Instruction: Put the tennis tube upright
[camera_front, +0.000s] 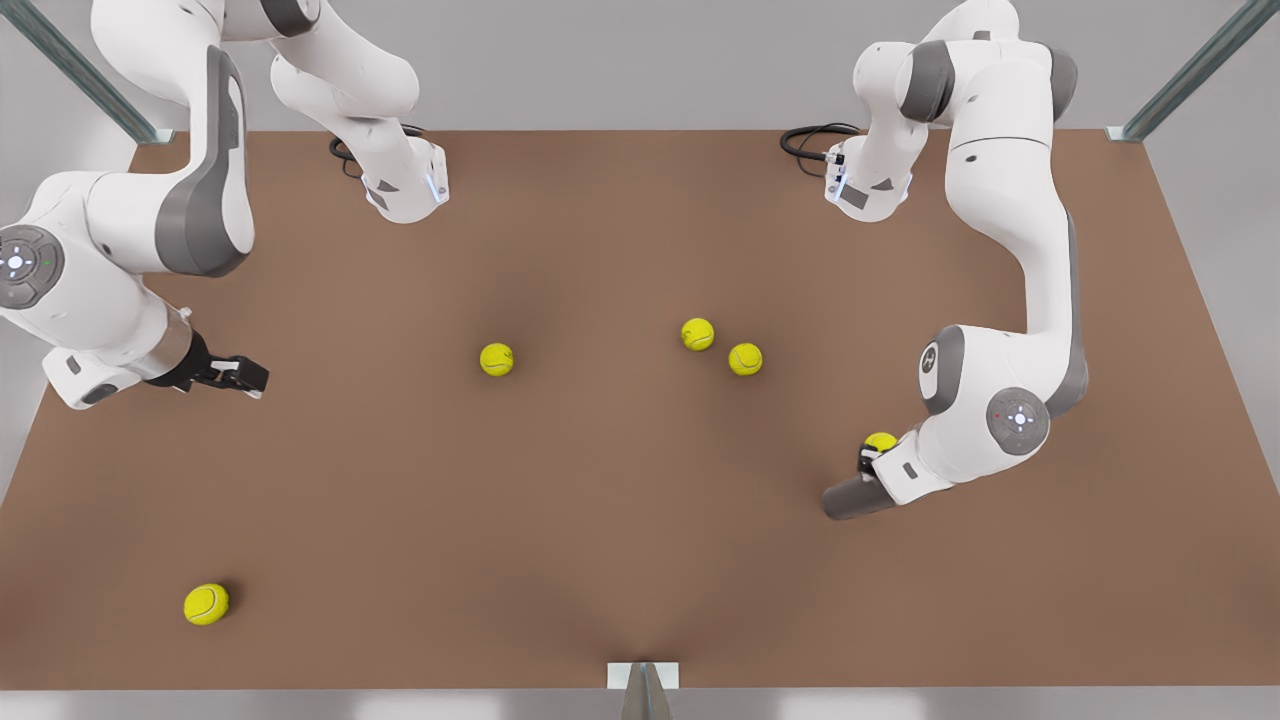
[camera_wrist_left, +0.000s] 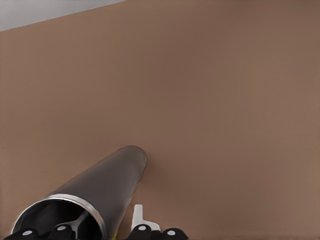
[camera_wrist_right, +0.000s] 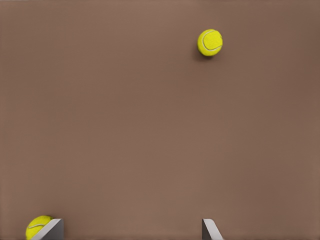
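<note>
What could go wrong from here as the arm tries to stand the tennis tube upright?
1. The tennis tube is tilted up with the left tool at its rimmed end. Lifted from that end, the long round body might slip or roll away.
2. A tennis ball sits right beside that tool and could get knocked or jammed.
3. The right tool waits open, far off, so it cannot steady the tube.
</note>
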